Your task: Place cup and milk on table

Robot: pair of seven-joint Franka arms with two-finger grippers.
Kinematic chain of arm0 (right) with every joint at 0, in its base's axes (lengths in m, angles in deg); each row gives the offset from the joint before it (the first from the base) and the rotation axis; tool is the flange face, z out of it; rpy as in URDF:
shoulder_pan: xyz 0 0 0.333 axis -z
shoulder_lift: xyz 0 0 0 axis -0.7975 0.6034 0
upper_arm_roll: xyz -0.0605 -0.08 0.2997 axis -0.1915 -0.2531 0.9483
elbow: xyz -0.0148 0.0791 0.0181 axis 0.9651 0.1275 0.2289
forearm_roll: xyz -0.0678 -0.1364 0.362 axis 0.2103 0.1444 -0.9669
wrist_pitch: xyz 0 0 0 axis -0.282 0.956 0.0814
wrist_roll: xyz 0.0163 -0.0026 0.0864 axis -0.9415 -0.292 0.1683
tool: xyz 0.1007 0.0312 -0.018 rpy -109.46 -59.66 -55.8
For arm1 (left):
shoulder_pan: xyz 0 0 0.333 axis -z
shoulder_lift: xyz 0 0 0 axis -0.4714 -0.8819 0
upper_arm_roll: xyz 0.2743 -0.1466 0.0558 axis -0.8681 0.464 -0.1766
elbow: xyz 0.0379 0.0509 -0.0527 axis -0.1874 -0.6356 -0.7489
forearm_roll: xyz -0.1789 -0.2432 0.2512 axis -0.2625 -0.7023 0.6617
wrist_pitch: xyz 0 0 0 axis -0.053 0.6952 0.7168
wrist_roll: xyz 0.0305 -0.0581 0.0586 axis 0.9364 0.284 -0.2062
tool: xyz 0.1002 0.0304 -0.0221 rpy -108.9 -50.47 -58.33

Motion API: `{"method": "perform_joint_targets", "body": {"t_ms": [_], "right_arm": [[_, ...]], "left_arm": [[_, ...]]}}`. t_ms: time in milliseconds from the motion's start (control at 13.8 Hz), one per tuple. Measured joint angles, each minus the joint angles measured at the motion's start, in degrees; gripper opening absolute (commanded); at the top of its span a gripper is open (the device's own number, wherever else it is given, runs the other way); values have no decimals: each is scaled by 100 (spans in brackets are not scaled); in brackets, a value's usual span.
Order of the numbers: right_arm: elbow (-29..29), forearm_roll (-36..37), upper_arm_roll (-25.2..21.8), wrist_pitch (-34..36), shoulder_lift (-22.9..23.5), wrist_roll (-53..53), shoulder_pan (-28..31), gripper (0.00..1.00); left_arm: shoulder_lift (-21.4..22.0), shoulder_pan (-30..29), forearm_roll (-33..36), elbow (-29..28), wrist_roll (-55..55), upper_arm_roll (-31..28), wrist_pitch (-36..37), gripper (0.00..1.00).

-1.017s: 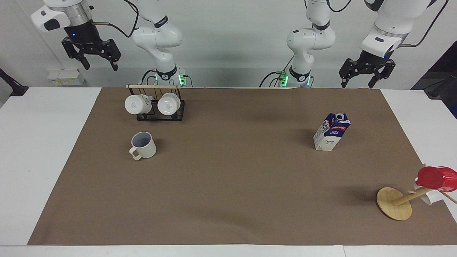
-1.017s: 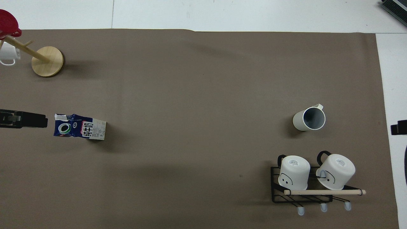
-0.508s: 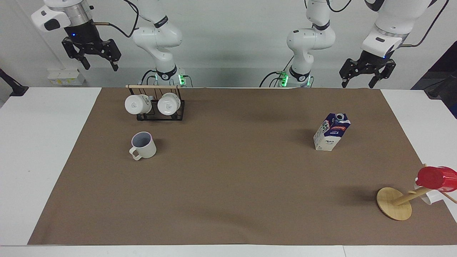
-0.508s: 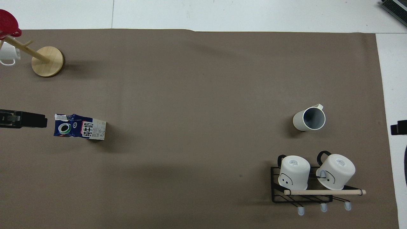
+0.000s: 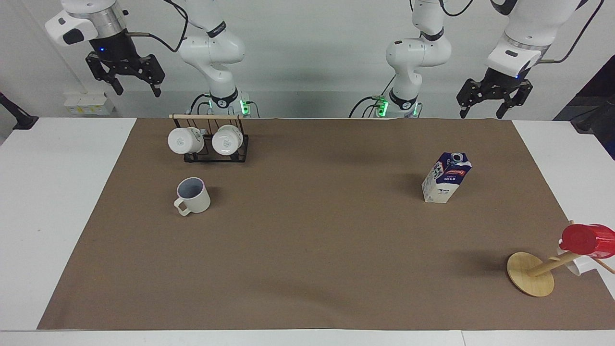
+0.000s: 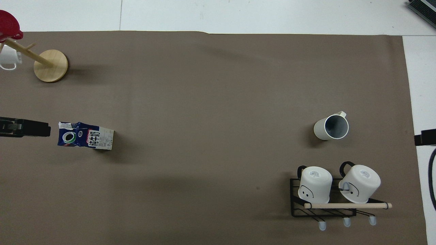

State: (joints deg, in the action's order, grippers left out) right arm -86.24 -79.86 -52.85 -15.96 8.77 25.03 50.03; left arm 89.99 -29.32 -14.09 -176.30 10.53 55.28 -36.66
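The cup (image 5: 193,195) stands upright on the table's brown sheet (image 5: 312,250) toward the right arm's end, its handle pointing away from the robots; it also shows in the overhead view (image 6: 332,127). The milk (image 5: 447,178) stands on the sheet toward the left arm's end, also in the overhead view (image 6: 86,135). My right gripper (image 5: 137,91) is open and empty, raised high over the right arm's end of the table. My left gripper (image 5: 480,114) is open and empty, raised over the sheet's edge at the left arm's end. Neither touches anything.
A black rack (image 5: 211,153) holding two white mugs stands nearer to the robots than the cup. A wooden mug tree (image 5: 531,274) with a red cup (image 5: 587,240) and a white mug stands at the left arm's end, farther from the robots than the milk.
My right gripper has shifted slightly toward the sheet. The left gripper, cup and milk have not moved.
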Motion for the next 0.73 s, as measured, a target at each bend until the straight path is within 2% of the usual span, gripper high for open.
{"method": "perform_joint_targets", "body": {"t_ms": [291,726], "right_arm": [[-222,0,23,-208,-7,0,-53,100],[-1230,-1,44,-1329,13,-100,-398,100]], "left_arm": [[0,0,0,0,0,0,0,100],[0,0,0,0,0,0,0,100]]}}
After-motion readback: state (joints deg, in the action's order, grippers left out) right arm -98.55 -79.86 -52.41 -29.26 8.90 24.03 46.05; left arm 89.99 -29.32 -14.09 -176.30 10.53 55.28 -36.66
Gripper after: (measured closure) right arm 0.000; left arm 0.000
